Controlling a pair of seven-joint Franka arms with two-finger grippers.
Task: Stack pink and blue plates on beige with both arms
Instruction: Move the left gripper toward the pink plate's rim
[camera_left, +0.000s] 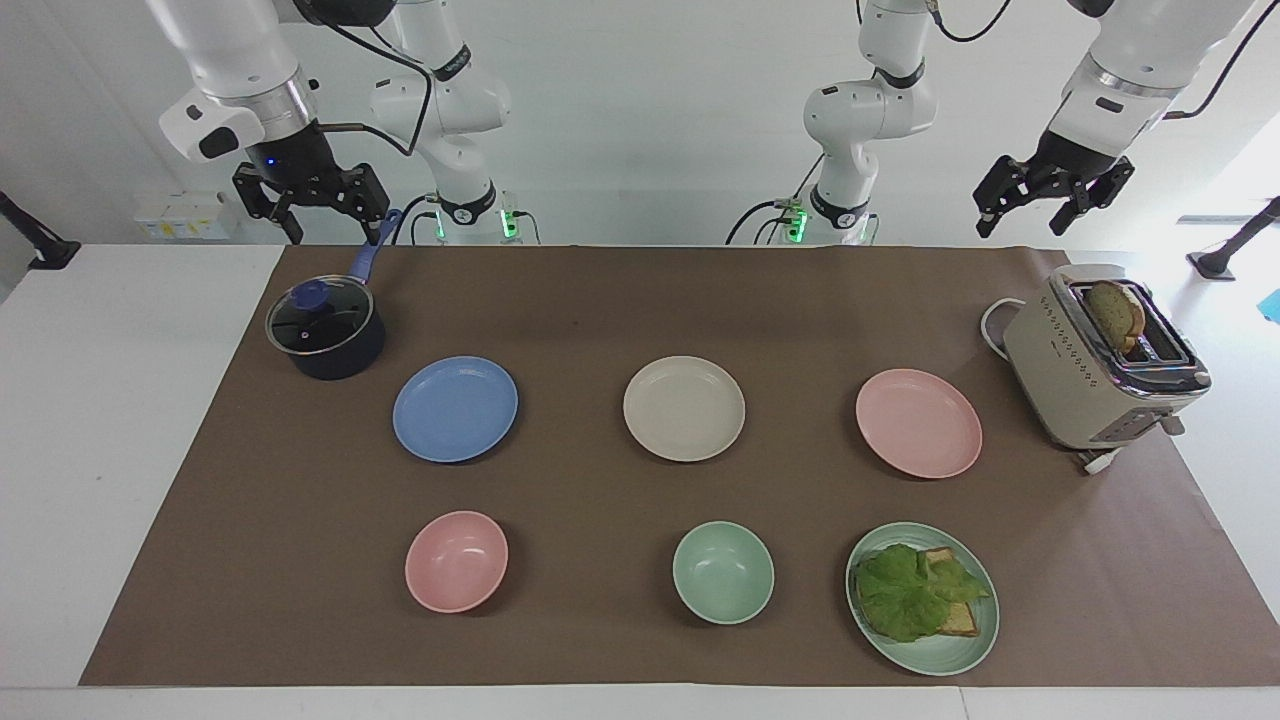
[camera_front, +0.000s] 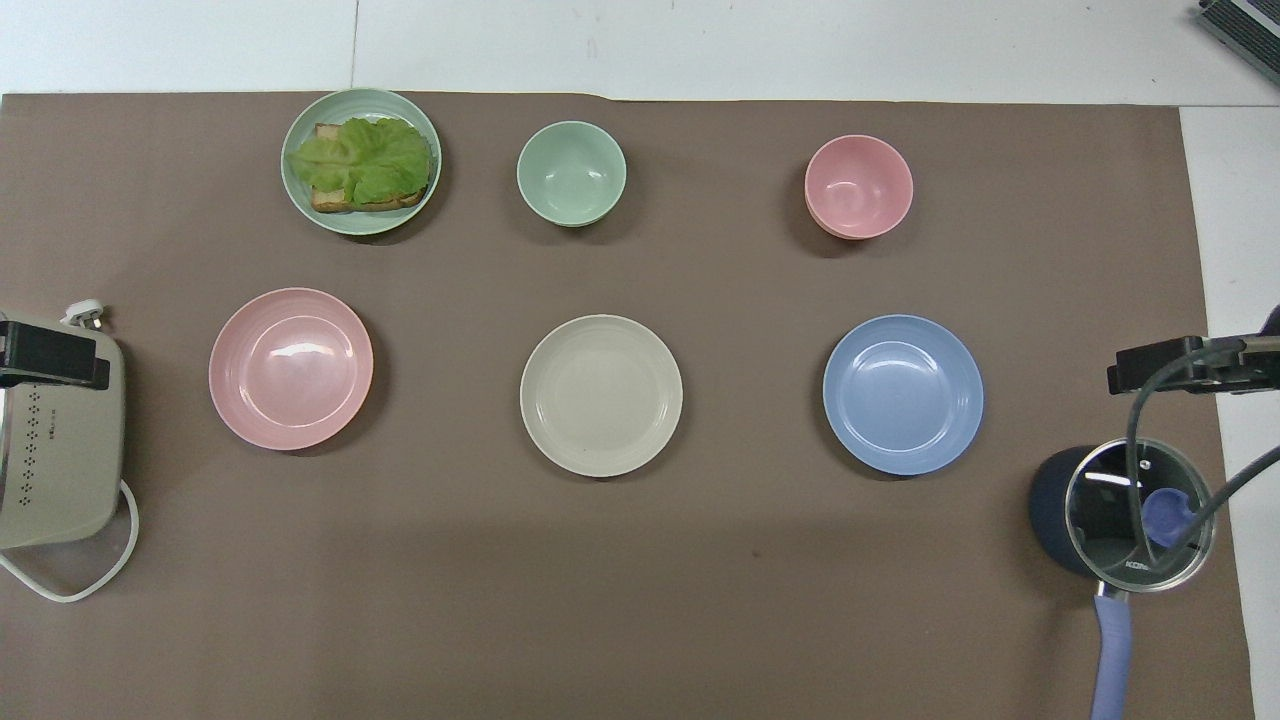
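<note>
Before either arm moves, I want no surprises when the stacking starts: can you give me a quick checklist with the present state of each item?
1. Beige plate bare, ready to receive: ok.
2. Pink plate empty, lying flat toward the left arm's end: ok.
3. Blue plate empty, flat toward the right arm's end, clear of the saucepan: ok.
4. Left gripper open, empty, raised near the toaster: ok.
5. Right gripper open, empty, raised near the saucepan: ok.
6. Pink bowl and green bowl sit apart from all three plates: ok.
</note>
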